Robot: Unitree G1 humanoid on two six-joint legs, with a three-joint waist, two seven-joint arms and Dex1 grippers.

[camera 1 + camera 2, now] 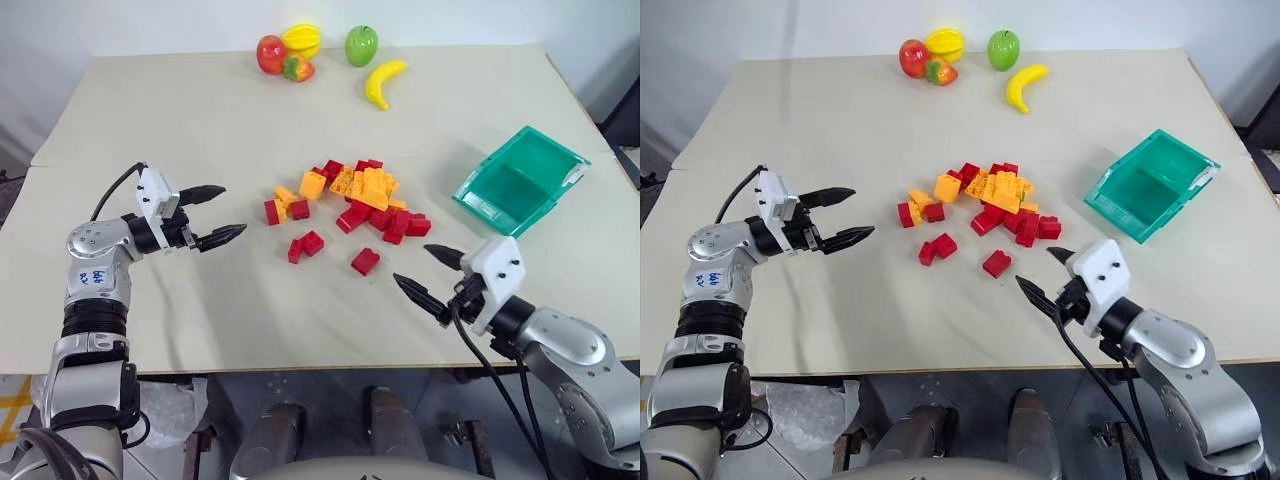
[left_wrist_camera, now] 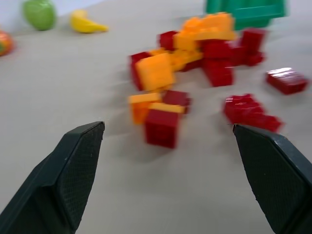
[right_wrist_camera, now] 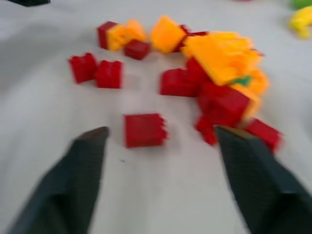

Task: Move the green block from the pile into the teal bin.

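Note:
The pile [image 1: 360,195] of red and orange-yellow bricks lies mid-table. Of the green block [image 3: 242,80] I see just a small green sliver, wedged among the orange bricks in the right wrist view. The teal bin [image 1: 556,150] stands to the right of the pile, tilted, with nothing in it. My left gripper [image 1: 232,211] hovers left of the pile, open, pointing toward it with nothing between its fingers. My right gripper [image 1: 412,264] hangs open in front of the pile on its right side, close to a lone red brick [image 1: 365,261], touching nothing.
Toy fruits sit at the table's far edge: a red apple [image 1: 270,53], a yellow fruit [image 1: 301,38], a strawberry [image 1: 298,69], a green apple [image 1: 361,45] and a banana [image 1: 383,82]. A few loose red bricks [image 1: 306,245] lie in front of the pile.

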